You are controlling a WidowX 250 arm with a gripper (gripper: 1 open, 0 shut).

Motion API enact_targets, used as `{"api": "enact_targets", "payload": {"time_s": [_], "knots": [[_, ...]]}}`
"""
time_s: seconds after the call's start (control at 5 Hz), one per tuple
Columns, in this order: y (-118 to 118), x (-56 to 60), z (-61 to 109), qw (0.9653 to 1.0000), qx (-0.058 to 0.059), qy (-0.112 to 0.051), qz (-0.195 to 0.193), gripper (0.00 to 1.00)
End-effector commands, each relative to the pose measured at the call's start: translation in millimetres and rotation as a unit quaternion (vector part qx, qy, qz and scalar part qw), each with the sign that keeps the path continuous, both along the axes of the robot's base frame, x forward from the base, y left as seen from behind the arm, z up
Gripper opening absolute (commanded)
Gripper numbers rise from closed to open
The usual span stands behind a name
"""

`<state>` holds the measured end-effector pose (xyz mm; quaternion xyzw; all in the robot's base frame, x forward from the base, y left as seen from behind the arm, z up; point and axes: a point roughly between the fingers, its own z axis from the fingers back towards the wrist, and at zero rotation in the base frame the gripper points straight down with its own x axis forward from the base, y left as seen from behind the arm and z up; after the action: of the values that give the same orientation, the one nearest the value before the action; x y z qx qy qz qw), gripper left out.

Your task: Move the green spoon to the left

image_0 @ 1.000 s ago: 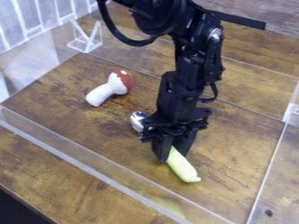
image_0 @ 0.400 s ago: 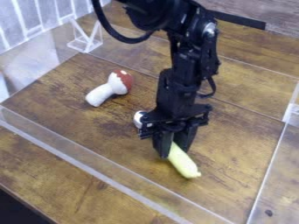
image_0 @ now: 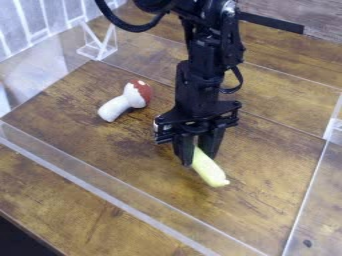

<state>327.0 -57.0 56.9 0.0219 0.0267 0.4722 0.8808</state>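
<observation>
Wooden tabletop (image_0: 107,190), where black jaws (image_0: 187,143) grip the green spoon (image_0: 207,169).

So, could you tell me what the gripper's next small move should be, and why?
I would probably have the gripper carry on toward the left with the green spoon, keeping its grip: the fingers look closed around the spoon, and bare wooden surface lies beside it on the picture's left, short of the mushroom.
</observation>
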Motion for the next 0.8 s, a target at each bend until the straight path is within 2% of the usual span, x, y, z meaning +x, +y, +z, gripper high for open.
{"api": "enact_targets", "payload": {"time_s": [0.0,0.6], "knots": [[5.9,9.5,40.4,0.9985,-0.017,-0.053,0.004,0.0],[13.3,8.9,66.7,0.9965,-0.041,-0.074,-0.003,0.0]]}}
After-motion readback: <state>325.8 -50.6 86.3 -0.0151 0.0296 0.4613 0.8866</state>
